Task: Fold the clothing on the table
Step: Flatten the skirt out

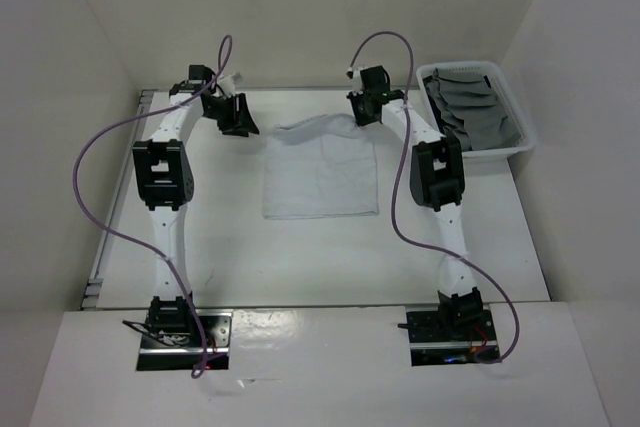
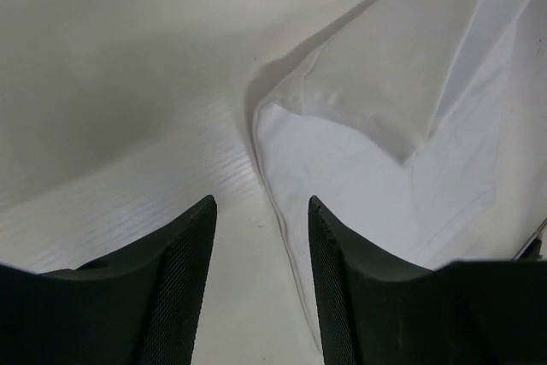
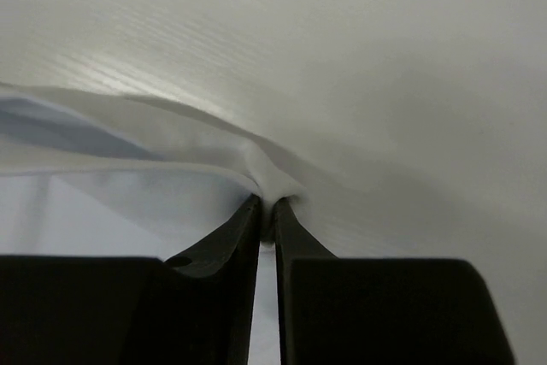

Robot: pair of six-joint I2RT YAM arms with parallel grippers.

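Observation:
The white clothing (image 1: 320,169) lies folded on the table (image 1: 220,257), its far part loosely bunched. My left gripper (image 1: 237,119) hangs just left of its far left corner, open, with bare table between the fingers; the cloth's left edge (image 2: 282,211) runs by the right finger (image 2: 342,262). My right gripper (image 1: 366,107) is at the far right corner, shut on a pinch of the clothing (image 3: 272,184), which rises in a ridge (image 3: 128,147) from the fingertips (image 3: 267,204).
A white bin (image 1: 520,117) with grey folded cloths (image 1: 470,112) stands at the back right, close to the right arm. White walls enclose the table on three sides. A metal rail (image 1: 115,227) runs along the left edge.

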